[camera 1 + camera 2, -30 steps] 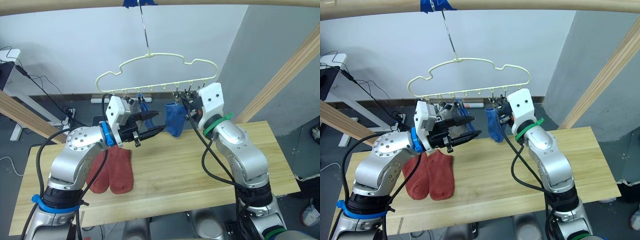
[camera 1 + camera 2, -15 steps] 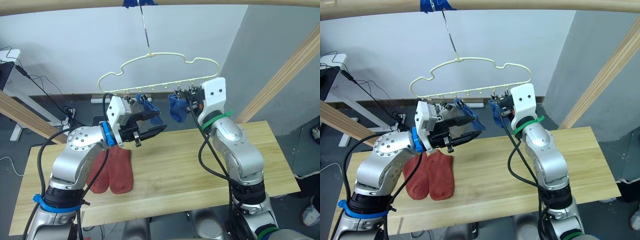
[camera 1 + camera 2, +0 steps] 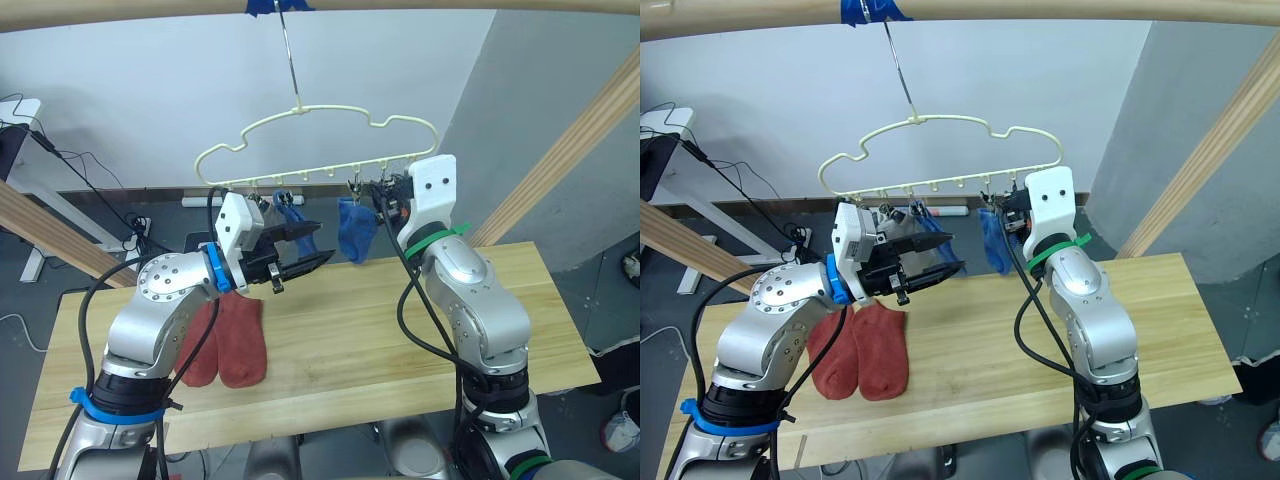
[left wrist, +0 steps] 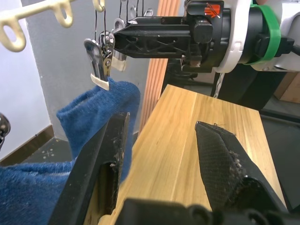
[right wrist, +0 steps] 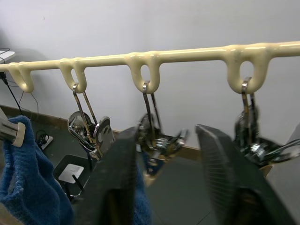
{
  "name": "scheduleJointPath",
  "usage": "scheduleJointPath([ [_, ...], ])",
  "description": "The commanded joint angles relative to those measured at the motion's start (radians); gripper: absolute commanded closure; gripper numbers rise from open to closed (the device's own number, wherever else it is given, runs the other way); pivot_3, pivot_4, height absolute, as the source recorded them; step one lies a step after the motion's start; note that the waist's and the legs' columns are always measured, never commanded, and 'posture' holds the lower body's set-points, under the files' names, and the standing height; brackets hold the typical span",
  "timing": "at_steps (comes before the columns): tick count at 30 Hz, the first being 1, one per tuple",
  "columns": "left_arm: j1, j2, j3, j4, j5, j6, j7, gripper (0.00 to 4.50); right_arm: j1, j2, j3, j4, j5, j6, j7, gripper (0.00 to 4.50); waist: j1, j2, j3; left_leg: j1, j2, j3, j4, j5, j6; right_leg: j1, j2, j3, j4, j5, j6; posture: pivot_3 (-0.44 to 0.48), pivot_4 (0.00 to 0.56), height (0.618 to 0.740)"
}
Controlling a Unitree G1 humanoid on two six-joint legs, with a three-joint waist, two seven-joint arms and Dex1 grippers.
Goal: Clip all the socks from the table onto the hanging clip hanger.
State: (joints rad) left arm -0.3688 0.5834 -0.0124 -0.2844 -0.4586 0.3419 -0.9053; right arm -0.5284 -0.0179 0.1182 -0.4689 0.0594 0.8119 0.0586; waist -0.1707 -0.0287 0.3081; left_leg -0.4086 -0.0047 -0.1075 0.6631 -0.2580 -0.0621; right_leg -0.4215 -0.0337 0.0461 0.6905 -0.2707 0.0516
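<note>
The cream-yellow clip hanger (image 3: 318, 148) hangs by its metal hook from the top pole. One blue sock (image 3: 355, 228) dangles from a metal clip (image 4: 98, 65) on it. A second blue sock (image 3: 291, 213) hangs further left, just above my left gripper (image 3: 312, 250), which is open with nothing between its fingers. My right gripper (image 5: 166, 133) is up at the row of clips, open, with one clip (image 5: 154, 136) between its fingers and the hanging blue sock (image 5: 26, 183) beside it. Two rust-red socks (image 3: 226, 338) lie side by side on the table (image 3: 400, 330), under my left arm.
Slanted wooden poles (image 3: 578, 140) of the frame rise at the right and left of the table, and a top pole (image 3: 120, 15) carries the hook under blue tape (image 3: 278, 6). Cables lie on the floor at the back left.
My right gripper moved only slightly at the clip row, beside the blue sock. The sock now hangs straight from its clip. My left gripper stayed where it was.
</note>
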Motion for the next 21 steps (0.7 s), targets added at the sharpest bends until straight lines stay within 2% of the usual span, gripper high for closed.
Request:
scheduleJointPath([
  [1,-0.008,-0.003,0.004,-0.027,-0.001,-0.015,0.001,2.01,-0.004,0.009,-0.004,-0.048,-0.003,-0.009,-0.014,1.54,0.0,0.0,0.0,0.0,0.0,0.0,0.0,0.0,0.0,0.0,0.0,0.0,0.0,0.0,0.0,-0.273,0.241,0.74],
  [21,-0.017,-0.003,-0.004,-0.021,0.0,-0.015,-0.007,2.01,-0.008,0.156,-0.038,-0.107,0.008,0.07,-0.107,1.54,-0.002,0.0,0.0,0.0,0.0,0.0,0.0,0.0,0.0,0.0,0.0,0.0,0.001,0.0,0.0,-0.281,0.24,0.74],
])
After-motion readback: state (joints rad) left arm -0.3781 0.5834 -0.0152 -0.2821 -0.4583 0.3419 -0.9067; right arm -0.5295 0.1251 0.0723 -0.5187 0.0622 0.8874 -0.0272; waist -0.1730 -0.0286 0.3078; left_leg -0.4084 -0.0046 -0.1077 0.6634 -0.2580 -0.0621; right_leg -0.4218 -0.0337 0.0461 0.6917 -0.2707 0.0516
